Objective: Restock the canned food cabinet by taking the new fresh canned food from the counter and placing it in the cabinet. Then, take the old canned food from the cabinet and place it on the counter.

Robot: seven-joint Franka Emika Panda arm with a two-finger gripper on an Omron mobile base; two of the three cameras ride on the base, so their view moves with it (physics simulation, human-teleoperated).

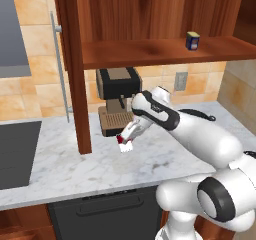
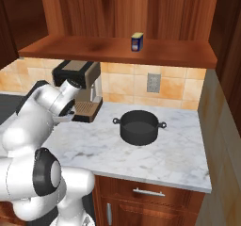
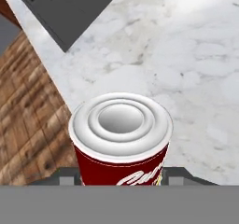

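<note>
Old canned food (image 1: 125,143) sits clamped in the gripper (image 1: 126,142) just above the worktop (image 1: 60,169); the blue can (image 1: 192,40) stands on the cabinet (image 1: 150,51) shelf above. From the hand view, the can (image 3: 120,139) looks off-vertical; releasing early could topple it.

- Worktop (image 2: 155,161): white marble, grey veining. Black pot (image 2: 139,127) near its middle; coffee machine (image 1: 118,100) at the back edge, by the wall.
- Cabinet (image 1: 150,14) plank shelf (image 2: 94,48): blue can (image 2: 137,42) stands upright, right of its middle.
</note>
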